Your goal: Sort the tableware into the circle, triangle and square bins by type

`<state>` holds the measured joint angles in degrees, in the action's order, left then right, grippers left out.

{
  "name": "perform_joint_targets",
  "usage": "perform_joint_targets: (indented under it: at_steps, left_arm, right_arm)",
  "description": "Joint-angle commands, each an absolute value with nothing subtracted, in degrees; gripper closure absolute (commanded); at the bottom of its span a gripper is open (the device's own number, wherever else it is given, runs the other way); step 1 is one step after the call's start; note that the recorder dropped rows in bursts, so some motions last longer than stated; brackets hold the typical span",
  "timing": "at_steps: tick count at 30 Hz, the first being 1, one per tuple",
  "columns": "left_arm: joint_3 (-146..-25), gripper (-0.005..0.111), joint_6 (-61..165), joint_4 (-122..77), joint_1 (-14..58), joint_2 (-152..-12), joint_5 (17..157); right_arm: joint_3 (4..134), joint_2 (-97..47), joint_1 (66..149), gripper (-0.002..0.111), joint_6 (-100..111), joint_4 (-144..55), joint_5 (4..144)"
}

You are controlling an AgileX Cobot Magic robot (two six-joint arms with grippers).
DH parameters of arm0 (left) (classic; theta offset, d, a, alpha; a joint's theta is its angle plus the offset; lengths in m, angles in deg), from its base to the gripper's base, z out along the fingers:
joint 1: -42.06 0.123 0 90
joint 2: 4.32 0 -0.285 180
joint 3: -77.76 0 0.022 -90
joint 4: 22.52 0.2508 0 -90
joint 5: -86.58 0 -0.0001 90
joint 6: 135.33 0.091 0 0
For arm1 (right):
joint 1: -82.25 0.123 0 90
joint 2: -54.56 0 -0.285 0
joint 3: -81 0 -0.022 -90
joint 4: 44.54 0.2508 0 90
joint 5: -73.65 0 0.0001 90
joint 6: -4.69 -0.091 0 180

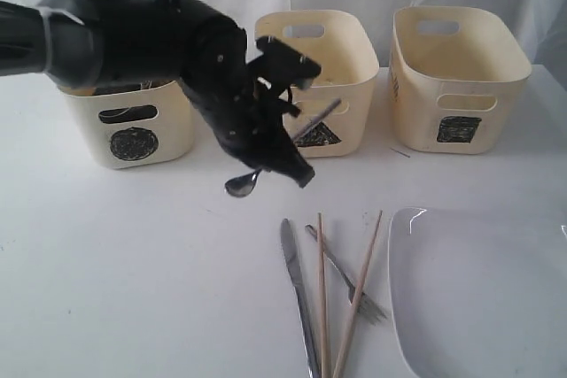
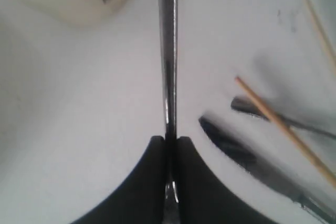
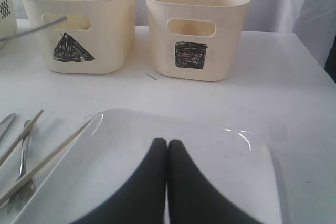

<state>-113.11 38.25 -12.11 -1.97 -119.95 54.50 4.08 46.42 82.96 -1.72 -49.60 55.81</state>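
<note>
My left gripper (image 1: 292, 161) hangs in the air in front of the triangle bin (image 1: 354, 86), shut on the steel spoon (image 1: 241, 185). The spoon's handle (image 2: 168, 35) runs out between the pads. The circle bin (image 1: 89, 126) stands at the left, the square bin (image 1: 416, 104) at the right. A knife (image 1: 297, 289), a fork (image 1: 350, 285) and two wooden chopsticks (image 1: 322, 289) lie at the table's front. The large white plate (image 1: 478, 289) lies right of them. My right gripper (image 3: 167, 141) is shut and empty well above the table.
The left arm's black body hides much of the circle bin's top and the gap between the two left bins. A white curtain hangs behind the bins. In the right wrist view the triangle bin (image 3: 105, 51) and square bin (image 3: 226, 51) stand beyond the plate.
</note>
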Motion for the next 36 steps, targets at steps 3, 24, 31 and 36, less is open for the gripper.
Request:
perform_joint_targets:
  at_steps: [3,24,31,36]
  left_arm:
    - [-118.4,0.107,39.5,-6.9,-2.0,-118.2,66.2]
    - [-128.4,0.107,46.8,2.3,2.9,-132.8,93.7]
    - [-128.4,0.085,44.2,0.3,4.2,-133.8,93.1]
    - [-128.4,0.07,41.7,0.1,4.2,-133.8,92.7]
  right_arm:
    - [3.8,46.8,83.4,0.108,-1.5,-49.9,56.6]
    - [3.8,46.8,83.4,0.108,-1.5,-49.9,56.6]
    - [3.8,46.8,83.4,0.108,-1.5,-49.9,56.6]
    - [3.8,46.8,83.4,0.108,-1.5,-49.9,56.6]
